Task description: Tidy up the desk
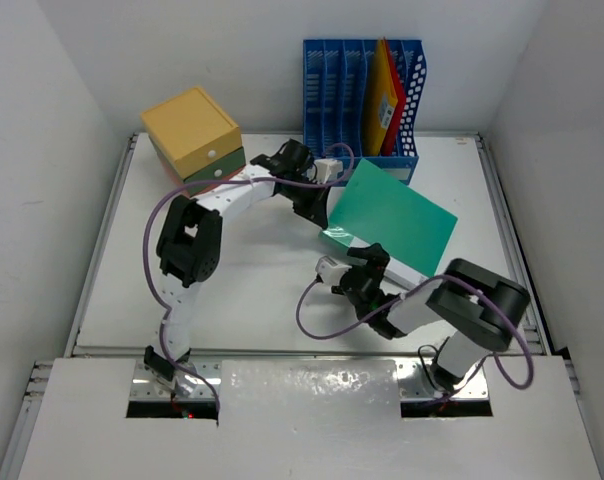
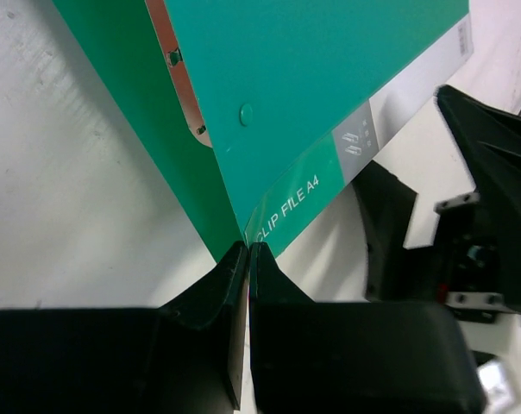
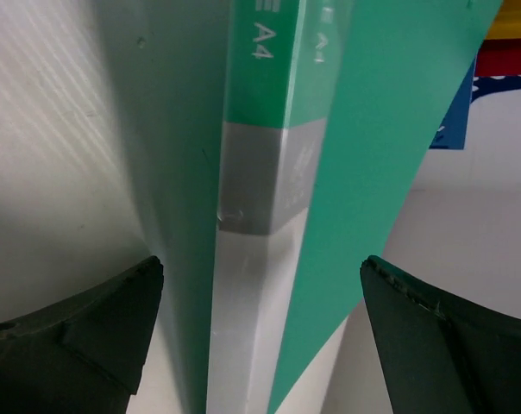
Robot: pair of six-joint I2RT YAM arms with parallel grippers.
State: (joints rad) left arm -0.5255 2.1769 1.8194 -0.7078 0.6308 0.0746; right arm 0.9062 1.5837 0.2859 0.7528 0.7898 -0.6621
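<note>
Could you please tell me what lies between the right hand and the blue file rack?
The green folder lies between them, its spine inside the open right hand and its far corner near the file rack. The top view shows this.

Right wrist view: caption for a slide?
Right tool open astride the green file, spine toward the camera; blue rack behind.

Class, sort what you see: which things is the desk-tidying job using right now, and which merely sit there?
In use: green clip file, left gripper pinching its corner, right gripper open astride its spine, desk.
Sitting by: blue file rack, its folders, drawer box.
</note>
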